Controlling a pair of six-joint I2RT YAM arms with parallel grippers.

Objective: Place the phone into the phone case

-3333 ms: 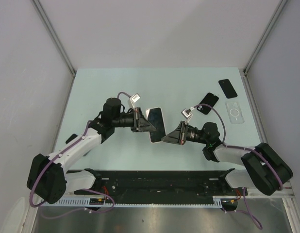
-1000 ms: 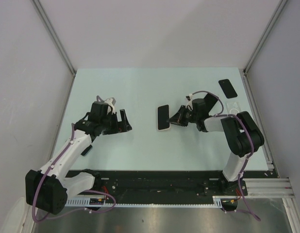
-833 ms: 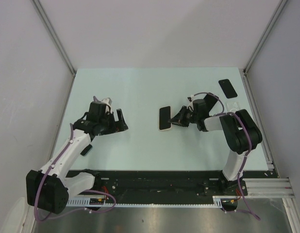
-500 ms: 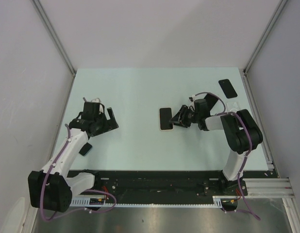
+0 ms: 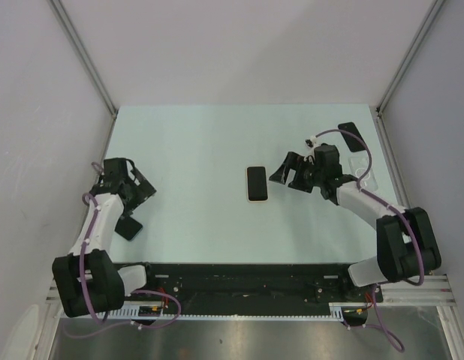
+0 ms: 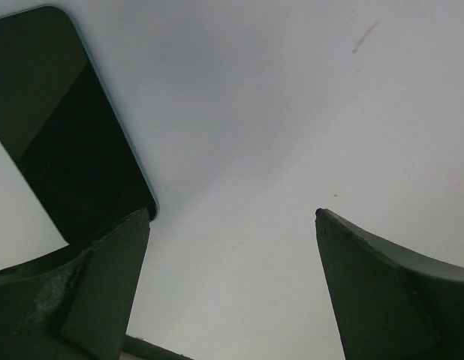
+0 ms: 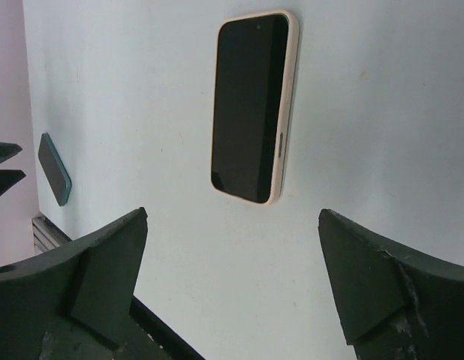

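Lying, from above, at nine o'clock of the parted, empty right fingers (image 7: 89, 277), the seemingly cased phone (image 5: 256, 184) runs twelve-to-six; left fingers (image 6: 82, 292), parted too, sit farther.

1. The left arm (image 5: 93, 225) is tucked way out to its own side, elbow bent, left gripper (image 5: 140, 187) angled downward, jaws spread wide with nothing in them.
2. The right arm (image 5: 360, 202) stretches forward and inward, right gripper (image 5: 286, 174) low, jaws wide apart too, empty.

No readable text or labels, as far as visible.
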